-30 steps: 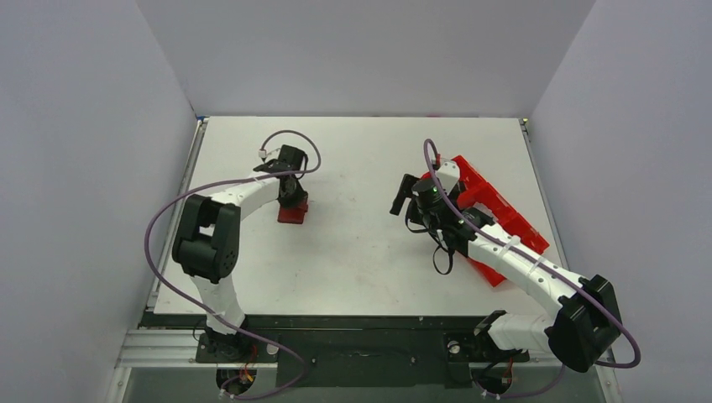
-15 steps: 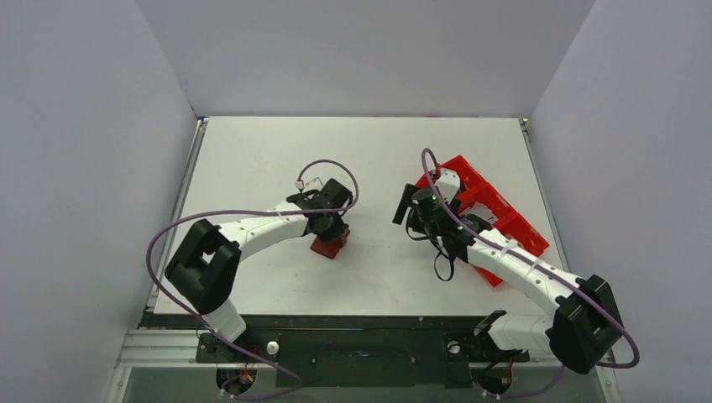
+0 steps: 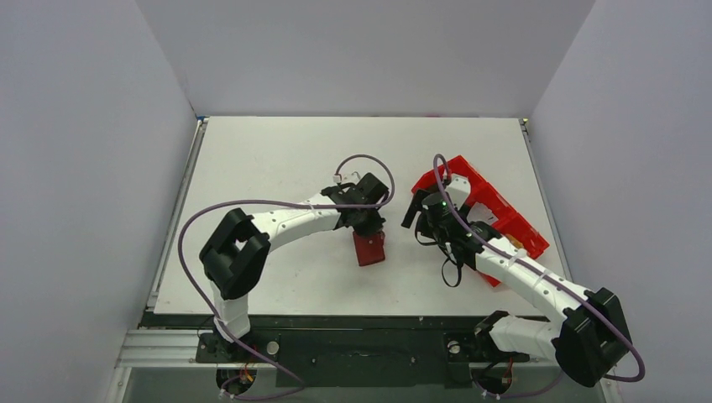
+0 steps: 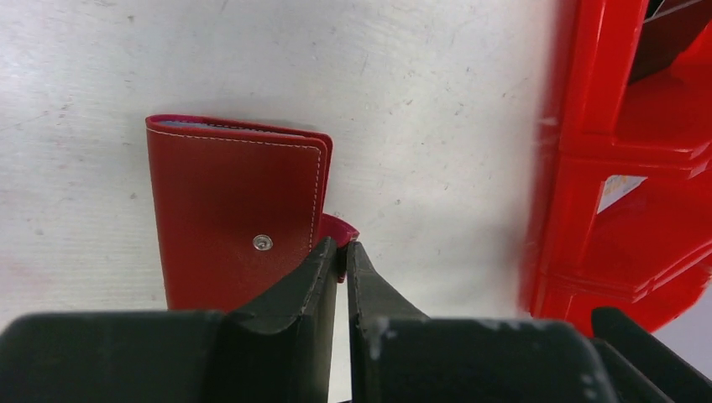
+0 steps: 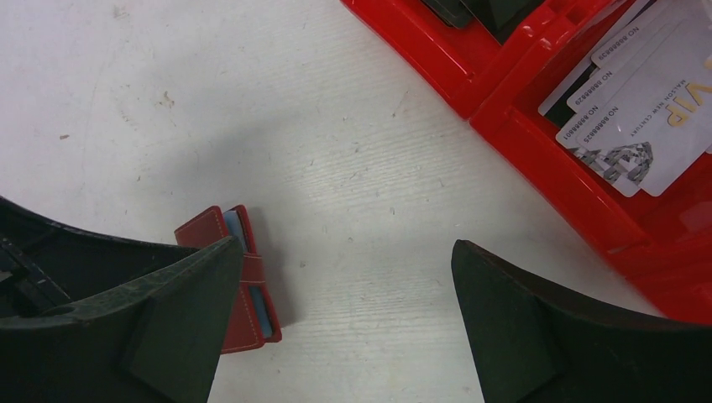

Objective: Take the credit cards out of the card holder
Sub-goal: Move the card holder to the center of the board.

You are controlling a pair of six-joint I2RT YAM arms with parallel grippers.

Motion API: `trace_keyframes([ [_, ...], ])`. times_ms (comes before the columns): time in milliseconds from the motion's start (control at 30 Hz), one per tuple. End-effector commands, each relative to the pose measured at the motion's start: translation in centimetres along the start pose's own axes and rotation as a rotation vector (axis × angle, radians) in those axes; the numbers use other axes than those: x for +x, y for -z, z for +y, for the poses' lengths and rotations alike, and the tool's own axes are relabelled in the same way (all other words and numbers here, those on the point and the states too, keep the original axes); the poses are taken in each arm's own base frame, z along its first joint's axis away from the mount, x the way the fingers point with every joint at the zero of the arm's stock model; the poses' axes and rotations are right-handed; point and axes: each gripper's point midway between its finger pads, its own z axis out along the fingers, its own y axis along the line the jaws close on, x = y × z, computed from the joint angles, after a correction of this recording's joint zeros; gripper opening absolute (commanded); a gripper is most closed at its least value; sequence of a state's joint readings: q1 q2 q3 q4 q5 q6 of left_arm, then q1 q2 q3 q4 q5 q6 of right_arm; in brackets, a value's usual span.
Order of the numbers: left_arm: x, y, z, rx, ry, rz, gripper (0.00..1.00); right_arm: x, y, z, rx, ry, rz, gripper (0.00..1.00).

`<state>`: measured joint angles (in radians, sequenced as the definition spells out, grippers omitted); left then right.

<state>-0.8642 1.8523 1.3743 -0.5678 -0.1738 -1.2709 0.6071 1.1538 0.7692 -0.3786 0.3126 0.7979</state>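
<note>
The dark-red card holder (image 3: 369, 248) is folded shut, its snap stud showing in the left wrist view. My left gripper (image 4: 342, 249) is shut on the maroon strap tab at the edge of the card holder (image 4: 235, 201). The light blue edge of a credit card (image 5: 238, 228) shows inside the card holder (image 5: 252, 277); no tan card is visible. My right gripper (image 5: 346, 248) is open over bare table just right of the holder, its left finger (image 5: 168, 311) partly covering it. From above, the right gripper (image 3: 415, 211) sits close to the left gripper (image 3: 367, 230).
A large bright red compartment tray (image 3: 504, 220) lies right of the holder, under the right arm. One of the red tray's (image 5: 504, 109) compartments holds several white and grey cards (image 5: 646, 109). Grey walls enclose the white table (image 3: 277, 159).
The left arm has swept from the table's left side to the middle, carrying the card holder close to the right gripper. The right arm has shifted slightly right.
</note>
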Motion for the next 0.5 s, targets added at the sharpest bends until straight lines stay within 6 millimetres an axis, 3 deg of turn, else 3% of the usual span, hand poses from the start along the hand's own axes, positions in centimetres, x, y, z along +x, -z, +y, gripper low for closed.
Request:
trace_keyframes([
  [0,0.4,-0.2,-2.8,0.114,-0.063,0.064,0.1,-0.5,0.2,0.0,-0.015,-0.029,-0.024,0.9],
  [233,0.5,0.1,-3.3,0.226,-0.139,0.118,0.34,1.0,-0.4,-0.2,-0.025,-0.029,0.009,0.9],
  [367,-1.1,1.3,-2.8,0.25,-0.153,0.093,0.42,1.9,-0.8,0.2,-0.05,-0.012,0.022,0.89],
  [467,-3.5,1.9,-1.0,0.231,-0.132,0.049,0.45,2.0,-0.3,1.8,-0.071,0.05,-0.001,0.88],
])
